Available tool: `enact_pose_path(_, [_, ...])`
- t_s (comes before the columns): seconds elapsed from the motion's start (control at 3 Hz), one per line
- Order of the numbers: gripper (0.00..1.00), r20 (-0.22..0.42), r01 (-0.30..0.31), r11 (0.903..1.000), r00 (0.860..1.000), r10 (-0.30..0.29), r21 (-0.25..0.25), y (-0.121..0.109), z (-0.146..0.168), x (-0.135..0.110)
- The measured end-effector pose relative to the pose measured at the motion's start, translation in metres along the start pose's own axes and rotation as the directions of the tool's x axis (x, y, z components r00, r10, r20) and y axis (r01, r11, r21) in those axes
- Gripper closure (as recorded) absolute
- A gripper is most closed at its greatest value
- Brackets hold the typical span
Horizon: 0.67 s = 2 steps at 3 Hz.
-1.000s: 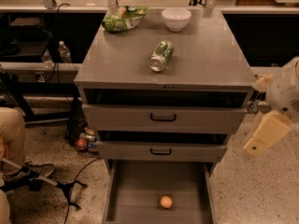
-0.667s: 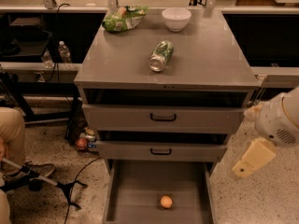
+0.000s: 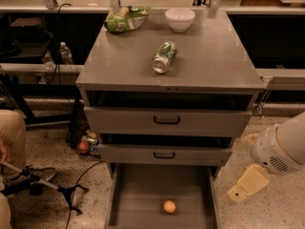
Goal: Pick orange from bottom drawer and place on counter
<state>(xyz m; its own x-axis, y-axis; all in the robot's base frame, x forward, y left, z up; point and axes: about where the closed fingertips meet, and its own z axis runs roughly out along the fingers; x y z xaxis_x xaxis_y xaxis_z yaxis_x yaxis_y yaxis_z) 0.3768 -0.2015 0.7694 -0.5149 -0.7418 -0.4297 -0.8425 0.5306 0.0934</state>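
Orange (image 3: 169, 206) in bottom drawer (image 3: 143, 190) — end effector (image 3: 248, 184) well right, outside drawer, grip state open

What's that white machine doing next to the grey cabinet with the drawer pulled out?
A one-armed white robot is out to fetch the small round orange fruit lying in the open grey metal bottom drawer and put it on the flat grey cabinet top. Its beige gripper hangs low, right of the drawer and apart from the fruit, which lies untouched.
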Motion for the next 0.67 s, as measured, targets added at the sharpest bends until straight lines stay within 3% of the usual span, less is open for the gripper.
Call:
enact_pose_path(0.33, [0.0,-0.01,-0.002,0.9999,1.0,0.002,-0.014,-0.003,0.012,0.0])
enact_pose_path(0.67, [0.0,-0.003,0.002,0.9991,1.0,-0.002,-0.043,-0.012,0.046,0.0])
